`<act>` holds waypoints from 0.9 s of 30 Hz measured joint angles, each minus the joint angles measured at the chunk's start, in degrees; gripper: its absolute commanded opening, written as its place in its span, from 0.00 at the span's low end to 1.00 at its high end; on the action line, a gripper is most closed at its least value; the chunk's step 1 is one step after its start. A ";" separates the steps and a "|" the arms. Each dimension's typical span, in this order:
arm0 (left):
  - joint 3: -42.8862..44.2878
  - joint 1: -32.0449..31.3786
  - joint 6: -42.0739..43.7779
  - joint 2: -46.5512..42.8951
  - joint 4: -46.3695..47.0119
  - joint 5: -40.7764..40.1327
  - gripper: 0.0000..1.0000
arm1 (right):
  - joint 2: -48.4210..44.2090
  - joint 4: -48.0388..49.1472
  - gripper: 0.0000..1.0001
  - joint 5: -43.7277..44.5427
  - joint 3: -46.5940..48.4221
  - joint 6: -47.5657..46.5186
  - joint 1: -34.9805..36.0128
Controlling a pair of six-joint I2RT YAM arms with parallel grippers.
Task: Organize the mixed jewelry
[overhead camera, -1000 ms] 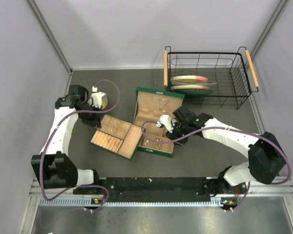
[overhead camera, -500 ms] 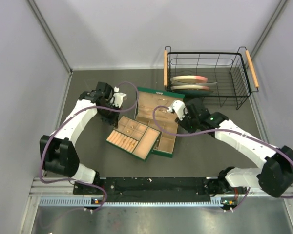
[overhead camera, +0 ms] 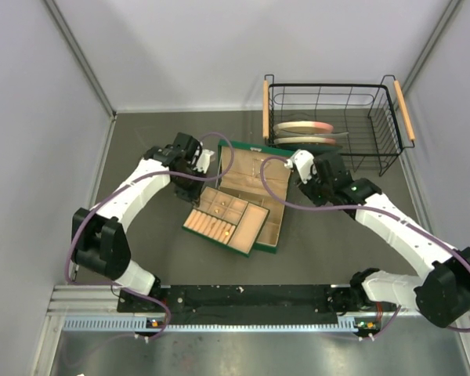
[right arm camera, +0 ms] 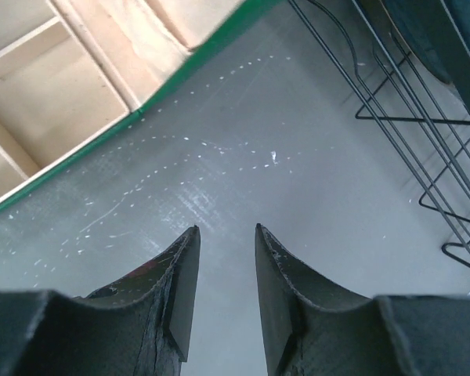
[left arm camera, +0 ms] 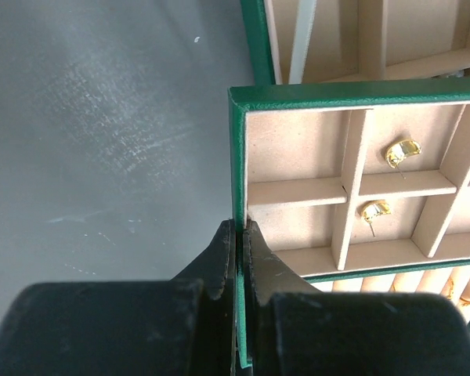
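Dark grey tabletop [overhead camera: 141, 227], scuffed and dusted with pale specks, sits between plain pale walls [overhead camera: 219, 47] that meet at the far corners. A black wire basket with wooden handles [overhead camera: 329, 84] stands at the far right corner, with flat round plates [overhead camera: 301, 127] inside it. Near the table's middle is an open green box with beige compartments [overhead camera: 243, 145]. A green tray [overhead camera: 227, 219] with beige dividers overlaps the box's near left corner. The left gripper [left arm camera: 236, 231] is pinched tight on the tray's green side wall about midway along its left side. Two small gold earrings [left arm camera: 402, 151] lie in neighbouring tray compartments just beside that grip. The right gripper [right arm camera: 225, 235] hangs over bare tabletop between box and basket, its jaws narrowly parted with nothing between them.
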 measured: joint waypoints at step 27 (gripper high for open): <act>7.85 -8.83 -7.78 2.64 0.07 0.44 0.00 | 0.09 0.24 0.35 -1.60 -1.53 -0.07 -4.81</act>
